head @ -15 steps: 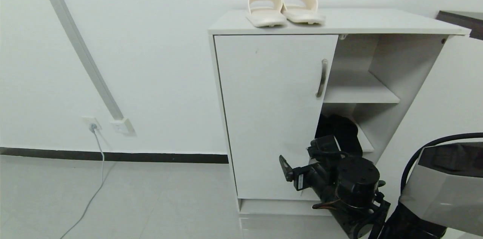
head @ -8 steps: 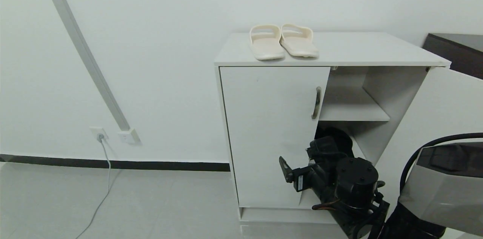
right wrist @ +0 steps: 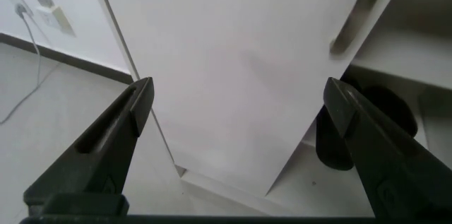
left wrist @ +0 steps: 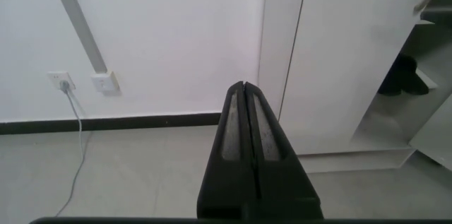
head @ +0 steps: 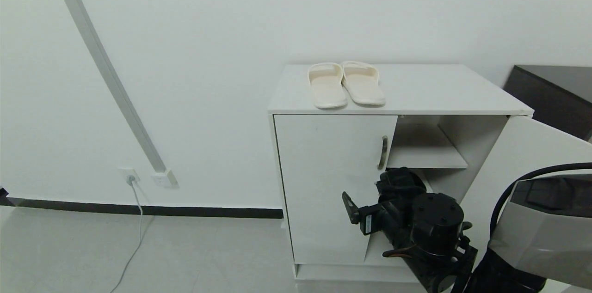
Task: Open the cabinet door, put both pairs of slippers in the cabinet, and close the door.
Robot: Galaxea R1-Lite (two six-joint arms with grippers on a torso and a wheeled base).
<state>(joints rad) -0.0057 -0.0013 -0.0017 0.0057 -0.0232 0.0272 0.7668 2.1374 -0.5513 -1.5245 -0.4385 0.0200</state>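
**Beige slippers (head: 346, 82) lie above the right claw (right wrist: 240, 90)**

The pair rests side by side on the cabinet (head: 439, 94) top, mid-frame, long axes front to back. Black slippers (right wrist: 364, 121) sit on a lower shelf, the door (head: 522, 159) open. The right claw, spread wide, hangs low before the cabinet and looks nearer; the left claw (left wrist: 244, 90) is pressed together.

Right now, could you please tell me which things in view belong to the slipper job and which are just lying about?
Job: cabinet, its open door, cream slippers on top, dark slippers on a lower shelf inside.
Lying about: wall socket, its cable, slanted wall conduit, dark furniture beside the cabinet.
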